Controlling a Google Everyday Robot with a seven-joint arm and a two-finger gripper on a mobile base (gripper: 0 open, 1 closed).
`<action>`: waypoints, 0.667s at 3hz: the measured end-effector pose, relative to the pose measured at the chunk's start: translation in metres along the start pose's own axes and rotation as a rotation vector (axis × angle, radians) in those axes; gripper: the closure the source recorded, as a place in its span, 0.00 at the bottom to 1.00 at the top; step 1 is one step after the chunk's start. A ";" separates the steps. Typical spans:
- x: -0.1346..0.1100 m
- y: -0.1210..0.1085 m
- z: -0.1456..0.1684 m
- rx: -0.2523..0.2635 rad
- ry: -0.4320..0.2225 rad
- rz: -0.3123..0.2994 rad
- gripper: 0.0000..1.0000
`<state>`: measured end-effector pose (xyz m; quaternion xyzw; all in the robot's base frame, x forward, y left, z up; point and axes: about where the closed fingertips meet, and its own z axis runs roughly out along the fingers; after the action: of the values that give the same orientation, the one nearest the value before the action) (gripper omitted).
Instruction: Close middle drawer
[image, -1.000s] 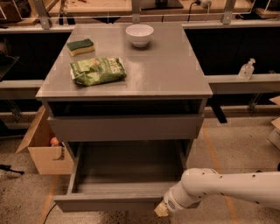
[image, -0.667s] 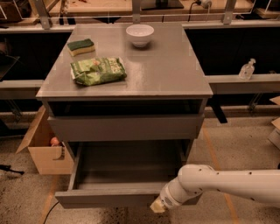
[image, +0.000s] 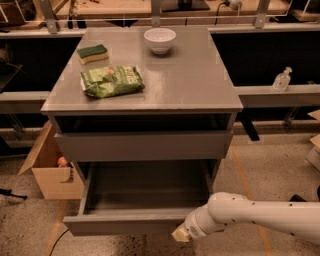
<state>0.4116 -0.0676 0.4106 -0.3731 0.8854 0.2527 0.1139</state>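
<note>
At the right front corner of the open, wide matte-grey middle drawer (image: 125, 222): pale-tipped tool (image: 181, 234), openness impossible to tell. Pushing step, likely; next, straight inward shove until flush.

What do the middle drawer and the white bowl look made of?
The middle drawer: probably painted board or laminate, matte grey, flat and glare-free. The bowl: likely ceramic, glossy white with a soft highlight. The gripper sits at the drawer's front, right side.

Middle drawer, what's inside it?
The middle drawer shows only bare grey floor; its front hides the nearest strip. The gripper sits at its front right corner.
</note>
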 end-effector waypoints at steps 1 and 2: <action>-0.012 -0.013 0.003 0.014 -0.105 -0.005 1.00; -0.030 -0.023 0.002 0.035 -0.197 -0.033 1.00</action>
<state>0.4490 -0.0625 0.4120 -0.3590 0.8679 0.2708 0.2109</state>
